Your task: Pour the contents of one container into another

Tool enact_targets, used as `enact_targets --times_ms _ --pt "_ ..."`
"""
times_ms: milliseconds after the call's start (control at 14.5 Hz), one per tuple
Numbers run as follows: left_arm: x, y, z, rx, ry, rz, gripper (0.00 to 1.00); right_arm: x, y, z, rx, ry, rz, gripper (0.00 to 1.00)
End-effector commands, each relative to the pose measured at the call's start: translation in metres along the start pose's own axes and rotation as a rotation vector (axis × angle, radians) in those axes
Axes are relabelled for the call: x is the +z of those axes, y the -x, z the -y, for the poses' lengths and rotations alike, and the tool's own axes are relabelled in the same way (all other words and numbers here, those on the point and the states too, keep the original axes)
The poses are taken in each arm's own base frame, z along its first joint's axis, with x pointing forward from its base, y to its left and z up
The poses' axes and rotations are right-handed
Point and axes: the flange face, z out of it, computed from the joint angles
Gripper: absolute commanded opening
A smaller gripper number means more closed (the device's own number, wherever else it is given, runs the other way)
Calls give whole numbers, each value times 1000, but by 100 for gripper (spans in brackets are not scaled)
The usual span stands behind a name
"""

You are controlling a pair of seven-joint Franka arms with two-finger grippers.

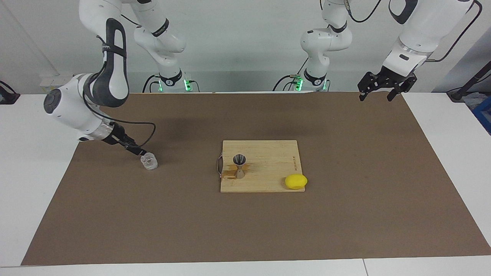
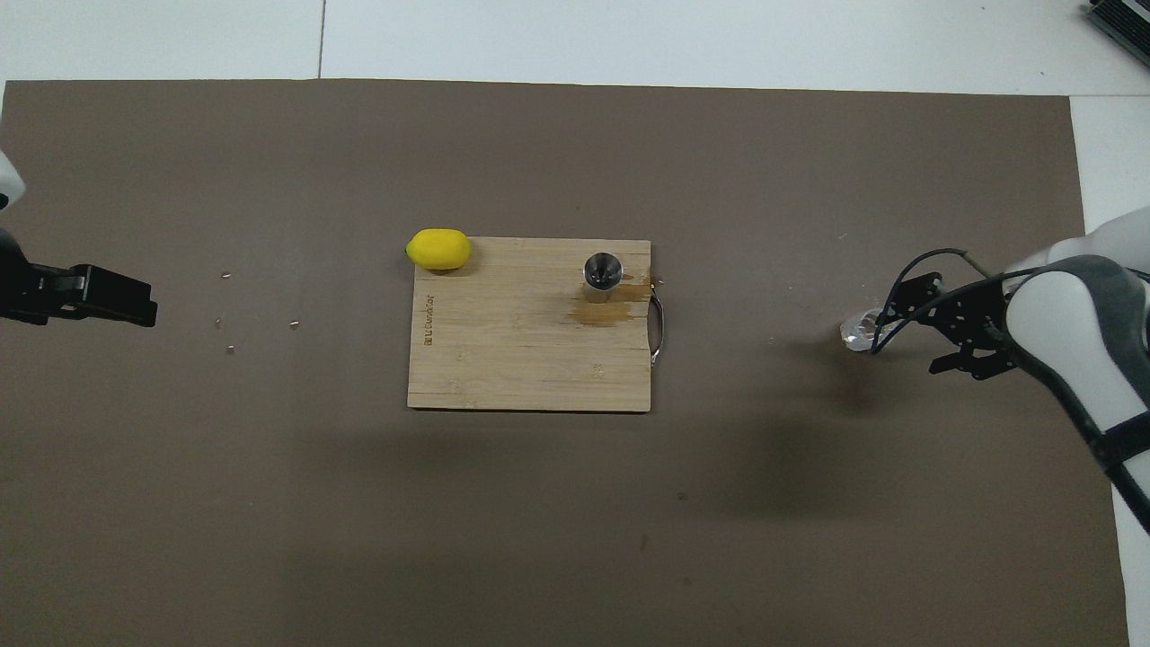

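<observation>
From the facing view the cup [image 1: 149,161] stands released on the desk [image 1: 345,214], the right gripper [image 1: 134,149] spread just beside it; overhead, the jigger [image 2: 602,270] stands on the board [image 2: 503,359] by a wet stain (pouring seemingly done), the left gripper [image 2: 121,303] waiting, spread.

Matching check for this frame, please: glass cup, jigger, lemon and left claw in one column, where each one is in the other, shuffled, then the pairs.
1. glass cup
2. jigger
3. lemon
4. left claw

A. at a corner of the cutting board
B. upright on the board beside a wet stain
C. raised over the mat's edge, open
D. on the mat, toward the right arm's end

1-D, 2-B, 3-A, 4-C
</observation>
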Motion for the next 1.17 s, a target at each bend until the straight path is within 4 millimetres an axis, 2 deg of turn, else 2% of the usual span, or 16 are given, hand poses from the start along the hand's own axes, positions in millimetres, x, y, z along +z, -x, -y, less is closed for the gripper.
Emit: enact_targets --times_ms 0,138,276,483,760,898,1105 --pt "-1 8 3 -3 -18 -6 100 -5 23 33 -149 73 -37 100" --pt "-1 8 3 -3 -18 -6 100 -12 45 57 -231 136 -86 100" --pt "-1 8 3 -3 -18 -6 100 -30 65 73 -293 171 -142 100" --pt "-1 8 3 -3 -18 -6 100 -81 90 76 -311 152 -193 100" --pt "-1 8 3 -3 -18 -6 100 -168 109 87 -320 141 -216 100" --pt "-1 8 3 -3 -18 -6 100 -198 118 88 -329 183 -241 100" --pt "-1 8 3 -3 -18 -6 100 -230 131 88 -329 209 -253 100"
